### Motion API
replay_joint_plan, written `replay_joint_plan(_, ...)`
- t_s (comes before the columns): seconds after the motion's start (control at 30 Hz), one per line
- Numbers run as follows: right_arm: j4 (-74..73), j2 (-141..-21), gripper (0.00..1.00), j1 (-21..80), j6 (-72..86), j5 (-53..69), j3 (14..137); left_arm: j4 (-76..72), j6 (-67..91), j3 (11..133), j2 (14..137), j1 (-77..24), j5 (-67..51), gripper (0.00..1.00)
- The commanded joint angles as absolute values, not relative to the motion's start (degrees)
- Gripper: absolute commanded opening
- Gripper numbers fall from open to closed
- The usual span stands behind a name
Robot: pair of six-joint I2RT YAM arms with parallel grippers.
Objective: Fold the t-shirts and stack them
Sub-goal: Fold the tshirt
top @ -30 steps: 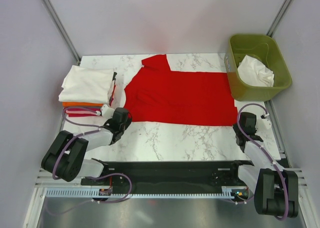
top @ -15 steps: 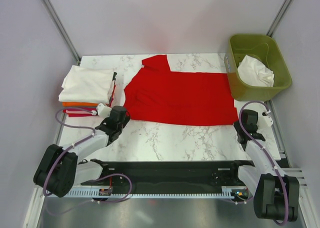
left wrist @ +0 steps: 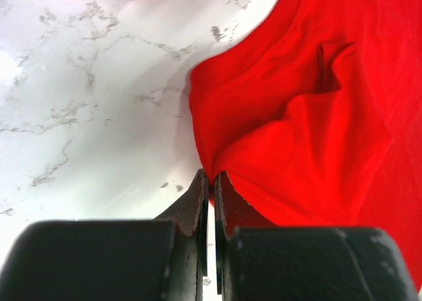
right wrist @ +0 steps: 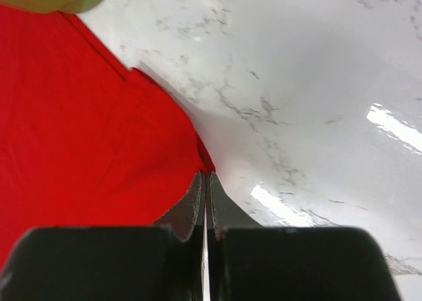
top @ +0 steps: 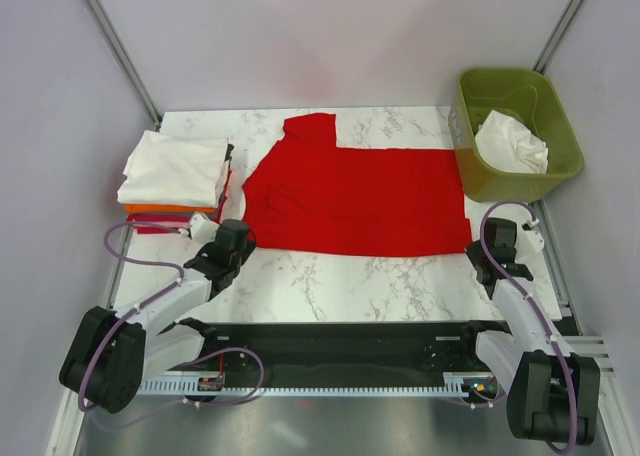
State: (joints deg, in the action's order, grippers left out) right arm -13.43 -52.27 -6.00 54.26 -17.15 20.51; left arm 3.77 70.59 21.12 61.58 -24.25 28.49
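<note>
T-shirt (top: 355, 201) between stack (top: 172, 171) and bin (top: 508, 185)

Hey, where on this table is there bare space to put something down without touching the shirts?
Widest: the marble strip between the red t-shirt and the arm bases. Narrower: the far strip between its sleeve and the olive bin. Crowded: the folded stack on the left, and the shirt's near corners, where left gripper and right gripper pinch it.
</note>
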Motion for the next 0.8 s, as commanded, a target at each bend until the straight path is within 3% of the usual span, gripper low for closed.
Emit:
replay_joint_plan(0.0,-14.2,-53.3,0.0,-6.2,55.6,-16.2,28.5,4.0,69.4,30.8,61.9,-24.2,32.3,0.02)
replay_joint_plan(0.13,-22.3,-54.6,0.0,-6.6,55.9,-16.8,40.7,14.5,61.9,47.5,61.6,-24.2,33.2,0.02)
replay_joint_plan(0.27,-25.3,-50.3,0.0,-7.1,56.0,-19.4,44.3,15.2,57.6,51.5,56.4,-24.2,33.6,0.02)
replay_joint_plan(0.6,-27.2,-43.1,0.0,-7.0,55.5,-15.6,28.6,22.0,65.7,25.3,40.1,-24.1,32.2,0.02)
replay_joint_plan(0.77,-29.6,-36.5,0.0,-7.1,55.5,-15.3,21.9,27.9,66.4,19.8,30.6,-24.1,31.2,0.02)
